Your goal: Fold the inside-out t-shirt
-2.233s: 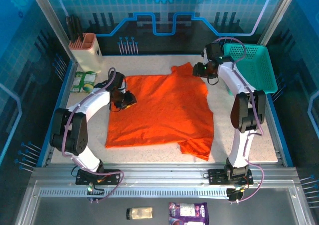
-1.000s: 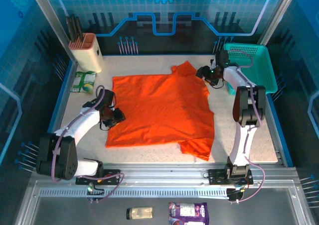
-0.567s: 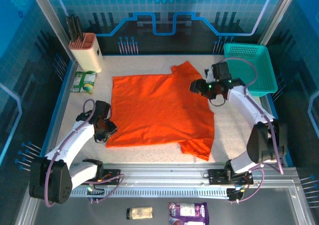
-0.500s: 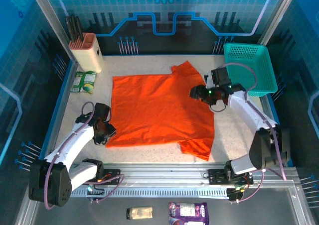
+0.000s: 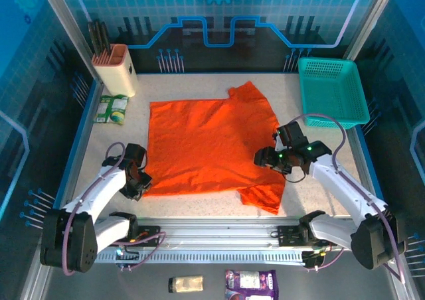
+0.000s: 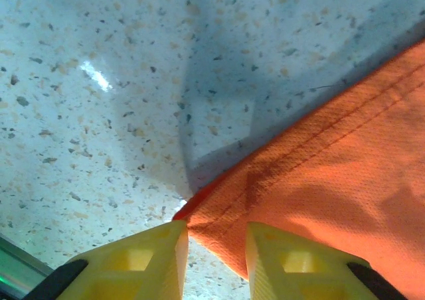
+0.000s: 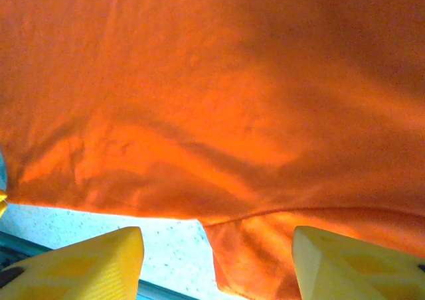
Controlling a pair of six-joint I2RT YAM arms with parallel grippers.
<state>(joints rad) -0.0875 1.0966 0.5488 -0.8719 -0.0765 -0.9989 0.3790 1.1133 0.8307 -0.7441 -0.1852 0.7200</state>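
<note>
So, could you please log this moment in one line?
left gripper: open, straddling near-left corner of plain bright orange soft-fabric t-shirt | right gripper: open, above its near-right edge | fold: not started

1. The orange t-shirt (image 7: 212,101) spreads across the top, softly creased.
2. Its lower edge lies over the speckled table (image 7: 166,237), dipping lower toward the right.
3. The right gripper (image 7: 216,260) holds its yellow fingertips (image 7: 86,260) wide apart, one at each bottom corner.

T-shirt (image 5: 212,141) plain orange; basket (image 5: 332,91) teal; table (image 5: 192,87) speckled grey.
</note>
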